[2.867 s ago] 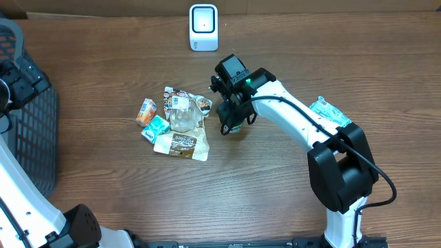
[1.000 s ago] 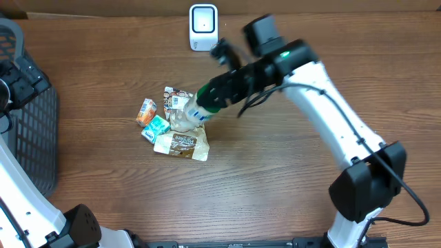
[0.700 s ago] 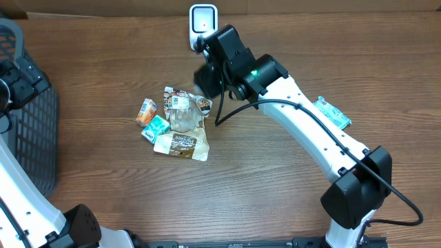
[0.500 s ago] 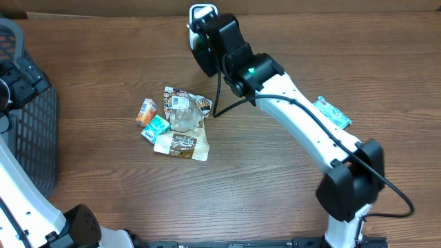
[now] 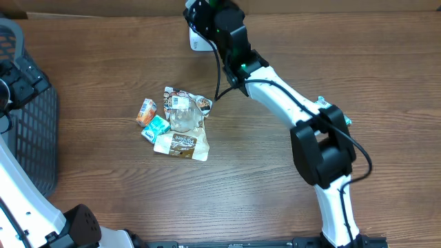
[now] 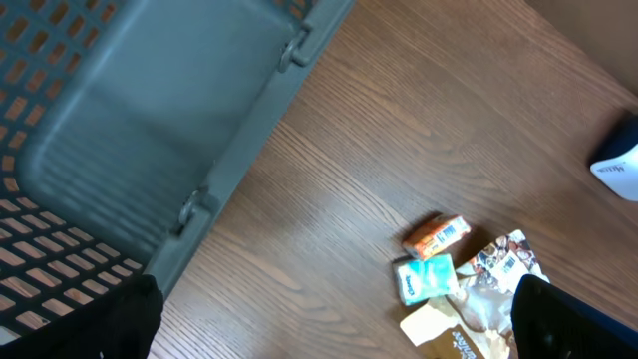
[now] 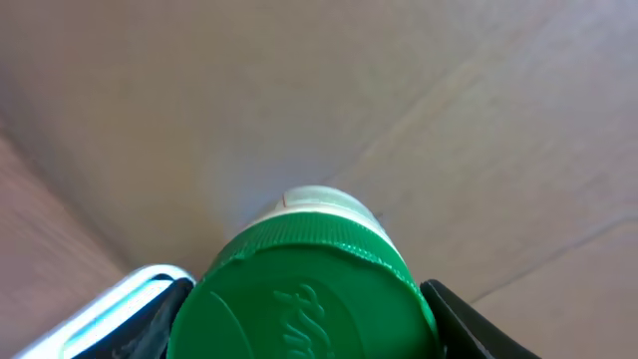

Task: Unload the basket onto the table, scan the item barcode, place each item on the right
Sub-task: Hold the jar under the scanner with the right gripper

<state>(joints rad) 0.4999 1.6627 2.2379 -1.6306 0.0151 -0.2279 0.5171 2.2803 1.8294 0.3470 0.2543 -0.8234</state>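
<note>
Right gripper (image 7: 304,334), gripping a green-capped bottle (image 7: 309,279), mostly hides the scanner (image 5: 198,43)

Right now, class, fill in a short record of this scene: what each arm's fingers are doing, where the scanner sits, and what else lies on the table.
Right fingers: closed on a green-capped bottle, held up at the scanner
Scanner: white, at the far edge of the table, mostly hidden by the right arm
Left fingers: open, holding nothing, above the table beside the basket
Item pile: orange packet, teal packet, brown pouch and more, mid-table
</note>
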